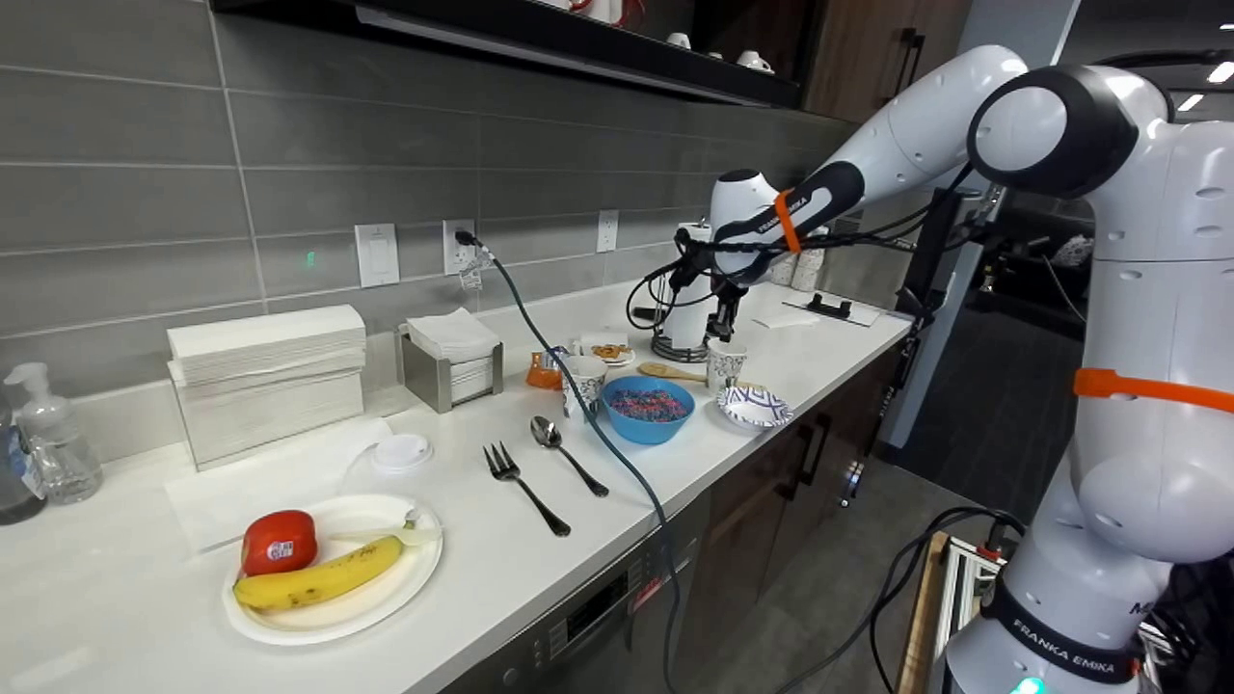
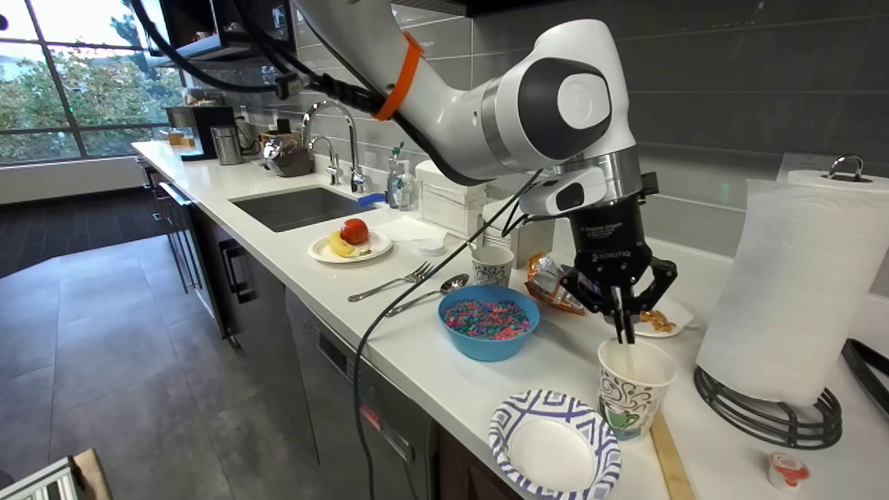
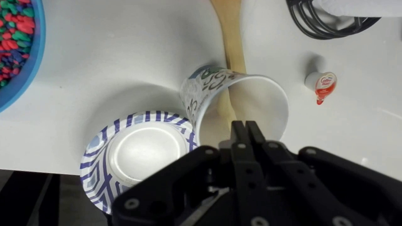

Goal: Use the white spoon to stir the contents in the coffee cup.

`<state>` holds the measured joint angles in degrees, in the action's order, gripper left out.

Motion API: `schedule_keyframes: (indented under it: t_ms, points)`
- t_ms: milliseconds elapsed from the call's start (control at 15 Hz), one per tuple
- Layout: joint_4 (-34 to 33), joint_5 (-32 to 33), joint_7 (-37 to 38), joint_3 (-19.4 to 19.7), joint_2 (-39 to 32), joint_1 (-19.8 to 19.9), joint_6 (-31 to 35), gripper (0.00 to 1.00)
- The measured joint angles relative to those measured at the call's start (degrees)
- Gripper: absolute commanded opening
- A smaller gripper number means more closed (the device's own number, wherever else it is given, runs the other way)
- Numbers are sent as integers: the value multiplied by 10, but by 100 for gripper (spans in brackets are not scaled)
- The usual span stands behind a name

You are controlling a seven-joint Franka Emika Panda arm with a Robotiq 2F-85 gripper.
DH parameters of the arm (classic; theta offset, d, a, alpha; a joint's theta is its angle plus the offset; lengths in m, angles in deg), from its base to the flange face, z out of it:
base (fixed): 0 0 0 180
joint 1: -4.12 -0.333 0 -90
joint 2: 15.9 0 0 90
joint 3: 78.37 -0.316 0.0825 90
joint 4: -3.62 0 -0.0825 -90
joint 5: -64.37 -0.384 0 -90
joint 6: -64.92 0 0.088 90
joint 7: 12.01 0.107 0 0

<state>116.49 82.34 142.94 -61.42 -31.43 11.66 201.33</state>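
Note:
A patterned paper coffee cup (image 2: 635,410) stands upright on the counter. It also shows in an exterior view (image 1: 725,368) and from above in the wrist view (image 3: 205,89). My gripper (image 2: 626,339) is directly over the cup, with its fingertips at the height of the rim. In the wrist view the gripper (image 3: 245,125) is closed to a narrow gap. It is shut on the white spoon (image 2: 630,360), whose handle sticks up between the fingers. The spoon's lower part (image 3: 225,108) reaches down inside the cup. Its lower end and the cup's contents are hard to make out.
A purple-patterned paper bowl (image 2: 555,455) sits beside the cup at the counter's front edge. A wooden utensil (image 3: 234,40) lies against the cup's base. A blue bowl of coloured bits (image 2: 489,347), a paper towel holder (image 2: 785,417) and a creamer pod (image 3: 323,84) are near. A cable (image 1: 578,395) crosses the counter.

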Motion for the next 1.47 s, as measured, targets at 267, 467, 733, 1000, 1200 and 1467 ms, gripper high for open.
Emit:
schedule_keyframes:
  t_ms: [267, 467, 733, 1000, 1200, 1467]
  points:
    - [-5, -4, -1, 5, -3, 6, -1, 1]
    - [-7, -18, -5, 4, -5, 9, -10, 1]
    - [-16, -38, -10, 4, -8, 13, -21, 1]
    - [-20, -49, -15, 3, -11, 15, -17, 1]
    - [-20, -60, -41, -1, -13, 15, -16, 1]
    - [-22, -83, -81, -2, -12, 15, -44, 1]
